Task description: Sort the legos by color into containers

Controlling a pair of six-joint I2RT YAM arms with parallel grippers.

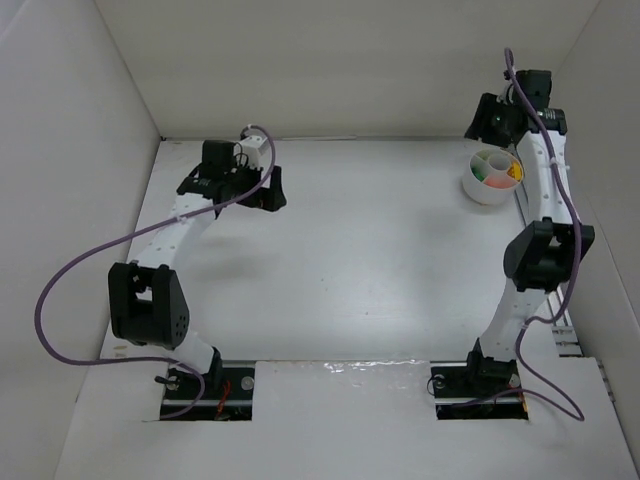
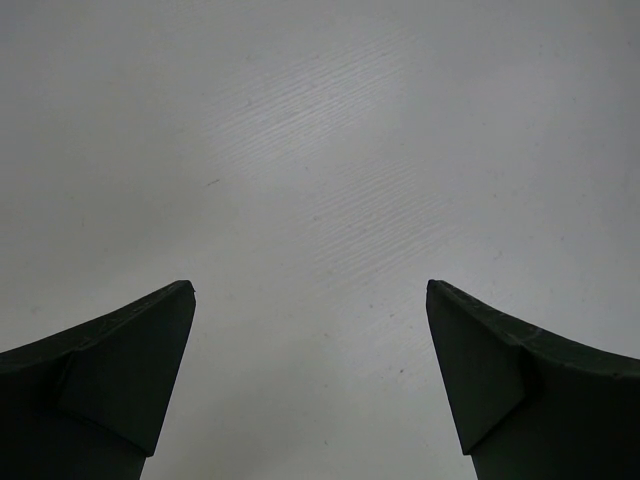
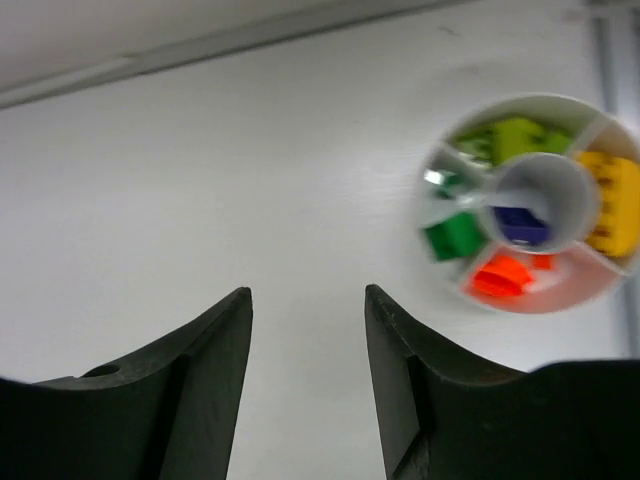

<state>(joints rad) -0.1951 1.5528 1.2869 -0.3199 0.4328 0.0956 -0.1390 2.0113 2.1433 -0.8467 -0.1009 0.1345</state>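
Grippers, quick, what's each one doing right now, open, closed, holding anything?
Left gripper: open wide, holding nothing.
Right gripper: open, nothing between its fingers.

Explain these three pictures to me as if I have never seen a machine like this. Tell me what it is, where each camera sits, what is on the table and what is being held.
These are two robot arms bolted at the near edge of a white table, each ending in a two-finger gripper. The wide picture looks down from above and behind them. The other two come from small cameras on the wrists, so the dark wedges at the bottom are each arm's own fingers.

The left gripper is wide open over bare table and holds nothing. The right gripper has its jaws apart with nothing between them, near the far right corner.

Beside it stands a round white cup divided into wedges around a centre well. Inside are small toy bricks: light green, yellow, orange, dark green and a dark blue one in the centre. No loose bricks show on the table.
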